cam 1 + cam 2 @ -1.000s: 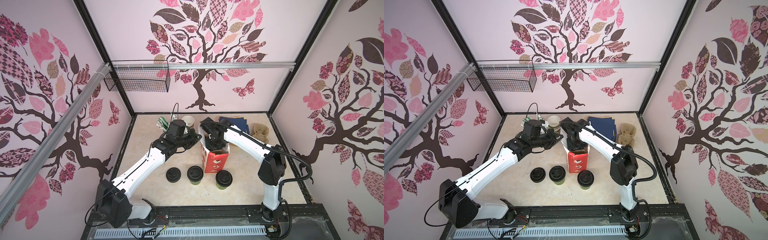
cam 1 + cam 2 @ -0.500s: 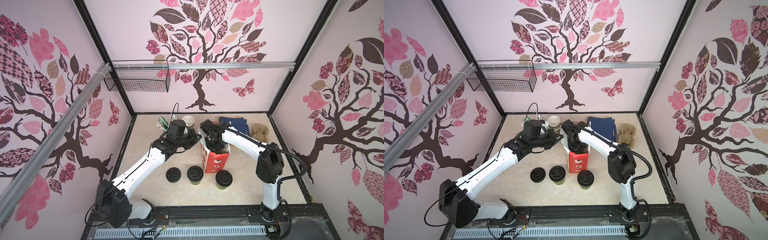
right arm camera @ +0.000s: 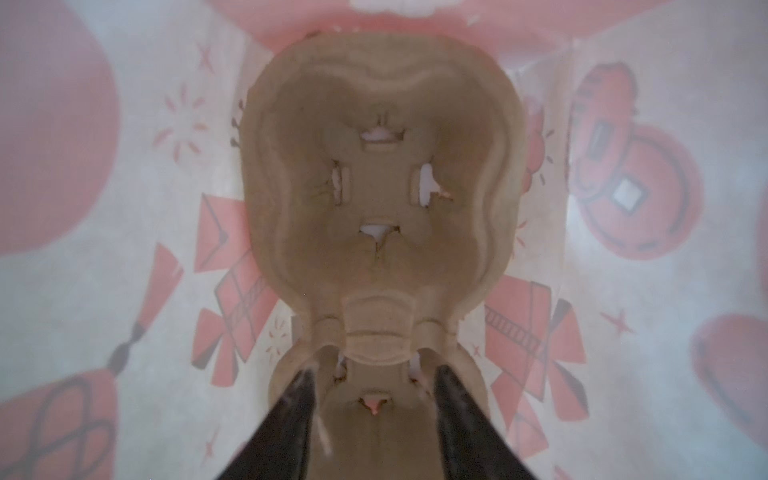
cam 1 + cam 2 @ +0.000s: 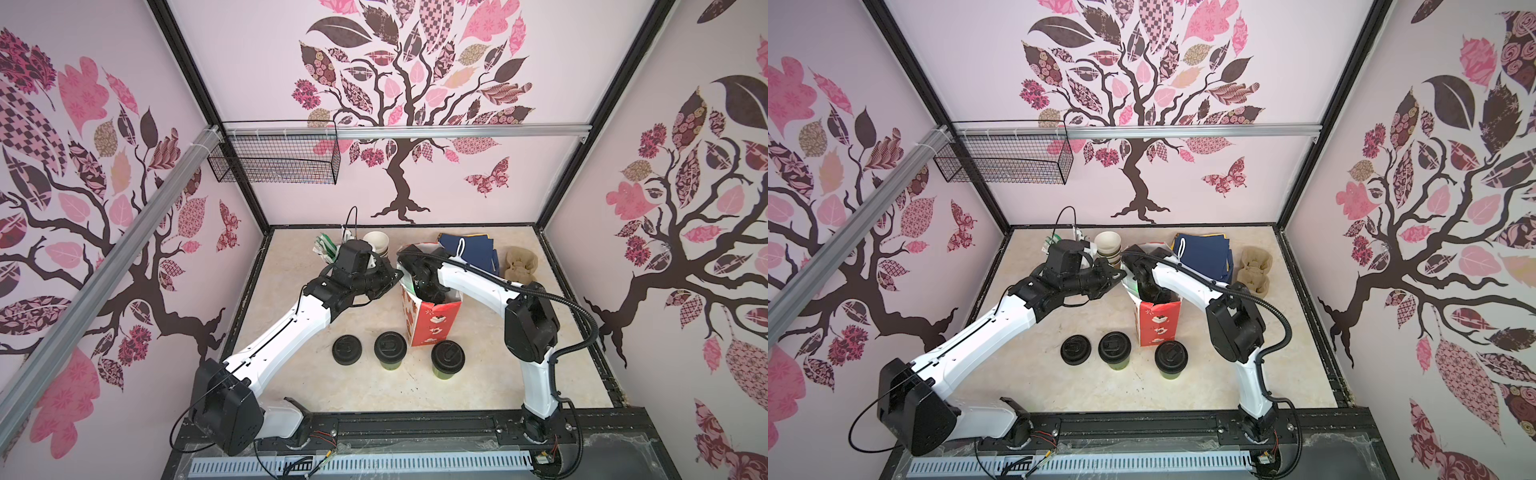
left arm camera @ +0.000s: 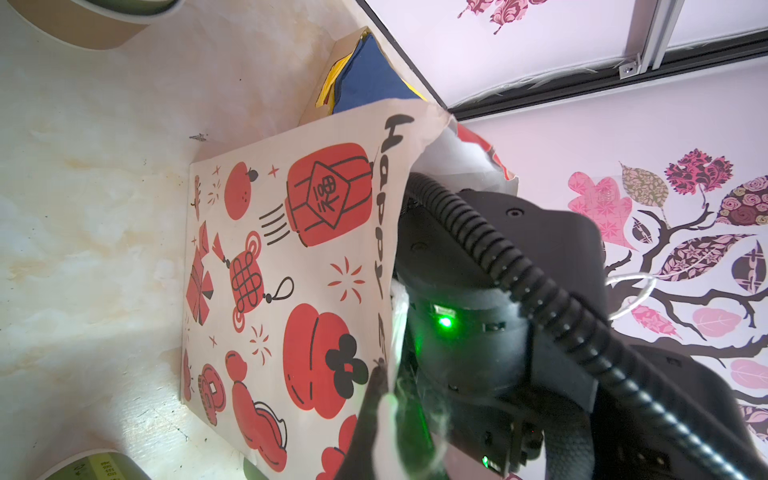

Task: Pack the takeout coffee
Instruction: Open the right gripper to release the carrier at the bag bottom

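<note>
The takeout coffee is two green cups with black lids (image 4: 390, 351) (image 4: 447, 359), standing in front of the red-and-white paper bag (image 4: 432, 318); both top views show them (image 4: 1115, 347) (image 4: 1171, 357). My left gripper (image 4: 397, 276) is shut on the bag's rim (image 5: 388, 291) and holds the mouth wide. My right gripper (image 3: 374, 374) reaches down inside the bag, hidden in both top views. Its jaws stand open just above a brown pulp cup carrier (image 3: 380, 187) that lies on the bag's floor.
A squat stack of black lids (image 4: 347, 350) sits left of the cups. At the back are a white and green cup of straws (image 4: 328, 249), stacked paper cups (image 4: 376, 243), folded navy bags (image 4: 469, 253) and spare brown carriers (image 4: 521, 266). A wire basket (image 4: 274, 158) hangs on the back wall.
The right arm's elbow has drifted slightly left and toward the back while its wrist stays in the bag. The left arm, the bag and the cups have not moved.
</note>
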